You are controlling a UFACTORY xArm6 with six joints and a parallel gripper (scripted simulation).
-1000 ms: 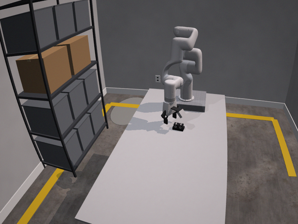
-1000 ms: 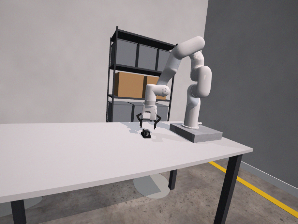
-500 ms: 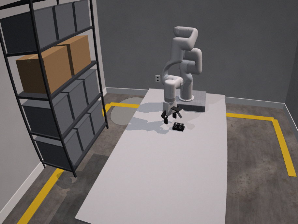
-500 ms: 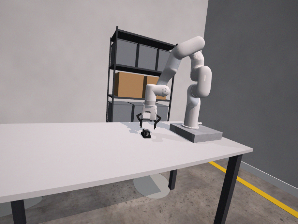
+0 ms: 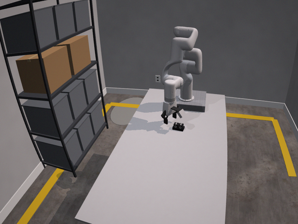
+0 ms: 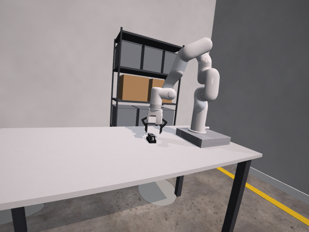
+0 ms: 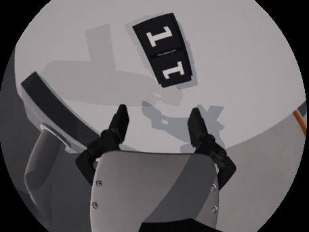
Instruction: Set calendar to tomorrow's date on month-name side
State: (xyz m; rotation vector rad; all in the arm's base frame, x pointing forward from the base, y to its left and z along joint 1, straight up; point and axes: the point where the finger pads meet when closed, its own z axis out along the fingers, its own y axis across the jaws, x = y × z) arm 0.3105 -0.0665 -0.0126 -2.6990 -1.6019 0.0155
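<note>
In the top view, the calendar's black tray (image 5: 178, 129) (image 6: 152, 142) is seen on the tabletop (image 5: 168, 168) (image 6: 87, 154) (image 7: 237, 78), near side of the arm's base (image 5: 203, 107) (image 6: 214, 143). Two dark cubes are carried in it, the left cube (image 5: 176, 124) and the right cube (image 5: 181, 125), side by side; a round figure is shown on each, too small to be read surely.

In the exterior view, a 3 is shown on one end. The jaws (image 6: 153, 131) are held wide apart above the tabletop, with nothing between them.

In the wrist view, a 1 is shown on each upper face, and the set is lying beyond the fingertips. The cubes are judged light, stiff and possibly smooth; each would best be gripped squarely across opposite faces, high up, lest the tray be dragged or the neighbour be tipped.
</note>
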